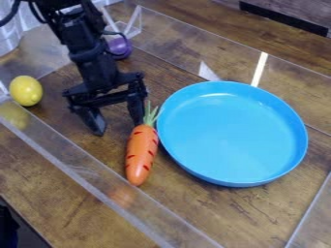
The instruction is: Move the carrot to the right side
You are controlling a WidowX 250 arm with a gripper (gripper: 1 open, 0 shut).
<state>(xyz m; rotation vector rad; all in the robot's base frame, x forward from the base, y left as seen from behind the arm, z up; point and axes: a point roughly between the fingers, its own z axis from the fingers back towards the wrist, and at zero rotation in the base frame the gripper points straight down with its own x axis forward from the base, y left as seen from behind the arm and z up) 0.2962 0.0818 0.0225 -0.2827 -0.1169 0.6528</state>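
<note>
The carrot [141, 151] is orange with a short green top and lies on the wooden table, its leaves pointing away, right against the left rim of the blue plate [239, 174]. My black gripper [112, 117] hangs just above and left of the carrot's leafy end, pointing steeply down. Its two fingers [135, 109] stand wide apart with nothing between them, so it is open. One finger is close to the leaves; I cannot tell whether it touches them.
A round yellow fruit [25, 91] sits at the far left. A purple eggplant [118, 45] lies behind the arm, partly hidden. A low clear wall [91, 174] runs along the table's near side.
</note>
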